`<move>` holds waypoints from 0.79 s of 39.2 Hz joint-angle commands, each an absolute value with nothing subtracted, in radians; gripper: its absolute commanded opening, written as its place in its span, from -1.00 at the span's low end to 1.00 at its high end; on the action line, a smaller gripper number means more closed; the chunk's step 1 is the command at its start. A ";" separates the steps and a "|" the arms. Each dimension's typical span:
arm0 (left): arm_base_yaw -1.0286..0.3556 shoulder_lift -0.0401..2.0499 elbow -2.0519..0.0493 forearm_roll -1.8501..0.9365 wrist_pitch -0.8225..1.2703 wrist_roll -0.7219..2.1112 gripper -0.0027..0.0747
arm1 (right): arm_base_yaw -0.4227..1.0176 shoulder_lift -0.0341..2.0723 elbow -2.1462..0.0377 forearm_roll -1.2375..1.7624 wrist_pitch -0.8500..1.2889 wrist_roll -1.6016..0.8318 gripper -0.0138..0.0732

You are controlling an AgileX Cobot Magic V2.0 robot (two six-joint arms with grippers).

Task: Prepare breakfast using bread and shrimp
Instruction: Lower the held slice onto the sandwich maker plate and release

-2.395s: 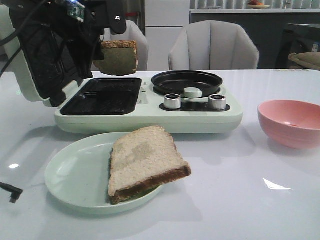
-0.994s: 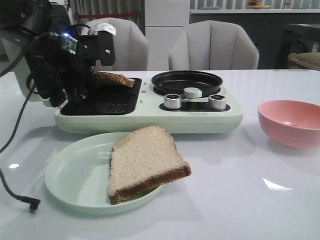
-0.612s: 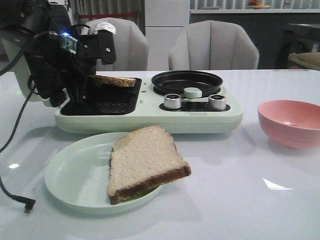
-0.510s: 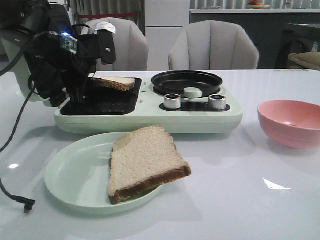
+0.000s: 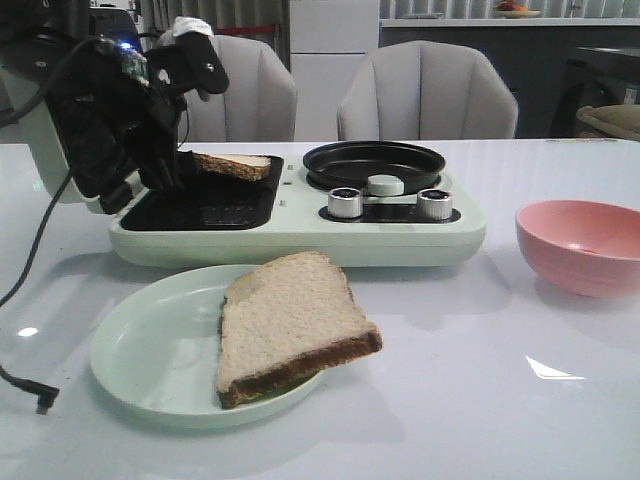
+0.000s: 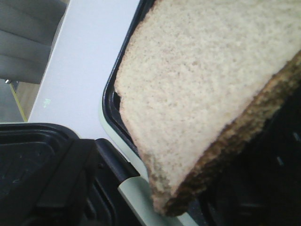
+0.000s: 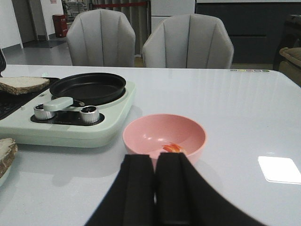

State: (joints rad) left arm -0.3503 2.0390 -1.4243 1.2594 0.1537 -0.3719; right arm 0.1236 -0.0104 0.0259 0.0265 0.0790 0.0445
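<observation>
— Where am I working today?
— Looks to me like a dining room: grey upholstered chairs (image 5: 425,90) behind a glossy white desk (image 5: 500,400), a breakfast appliance (image 5: 300,215), and a counter (image 5: 500,20) farther back.

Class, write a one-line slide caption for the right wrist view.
Shrimp waits in the pink bowl beyond the right gripper, jaws together.

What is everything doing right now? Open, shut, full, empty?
Toaster lid: open, tipped back.
Far bread slice: tilted on the toaster tray's back edge.
Near bread slice: on the plate, hanging over its rim.
Pan: empty.
Pink bowl: holds the shrimp.
Right end effector: shut, empty.
</observation>
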 commanded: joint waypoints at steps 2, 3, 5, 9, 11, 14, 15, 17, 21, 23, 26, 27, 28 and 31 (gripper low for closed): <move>-0.370 1.945 -1.449 1.150 0.179 -0.297 0.45 | 0.117 -0.032 0.010 0.020 -0.014 0.041 -0.32; -0.371 1.938 -1.449 1.117 0.184 -0.267 0.45 | 0.117 -0.032 0.010 0.020 -0.014 0.041 -0.32; -0.371 1.934 -1.449 1.061 0.194 -0.202 0.45 | 0.117 -0.032 0.010 0.020 -0.014 0.041 -0.32; -0.374 1.927 -1.449 0.955 0.233 -0.110 0.45 | 0.117 -0.032 0.010 0.020 -0.014 0.041 -0.32; -0.376 1.927 -1.449 0.916 0.257 -0.073 0.45 | 0.117 -0.032 0.010 0.020 -0.014 0.041 -0.32; -0.379 1.927 -1.449 0.871 0.272 -0.034 0.45 | 0.117 -0.032 0.010 0.020 -0.014 0.041 -0.32; -0.379 1.927 -1.449 0.863 0.274 -0.033 0.45 | 0.117 -0.032 0.010 0.020 -0.014 0.041 -0.32; -0.379 1.927 -1.449 0.859 0.276 -0.033 0.45 | 0.117 -0.032 0.010 0.020 -0.014 0.041 -0.32; -0.379 1.925 -1.451 0.825 0.289 -0.030 0.45 | 0.117 -0.032 0.010 0.020 -0.014 0.041 -0.32; -0.379 1.925 -1.451 0.804 0.309 -0.020 0.45 | 0.117 -0.032 0.010 0.020 -0.014 0.041 -0.32; -0.382 1.916 -1.451 0.757 0.339 0.000 0.45 | 0.117 -0.032 0.010 0.020 -0.014 0.041 -0.32; -0.384 1.913 -1.451 0.737 0.348 0.014 0.45 | 0.117 -0.032 0.010 0.020 -0.014 0.041 -0.32; -0.387 1.913 -1.451 0.718 0.358 0.037 0.45 | 0.117 -0.032 0.010 0.020 -0.014 0.041 -0.32; -0.391 1.904 -1.451 0.640 0.383 0.111 0.45 | 0.117 -0.032 0.010 0.020 -0.014 0.041 -0.32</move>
State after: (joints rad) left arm -0.3797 1.9807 -1.4243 0.7128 0.3786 0.0476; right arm 0.1236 -0.0104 0.0259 0.0265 0.0790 0.0445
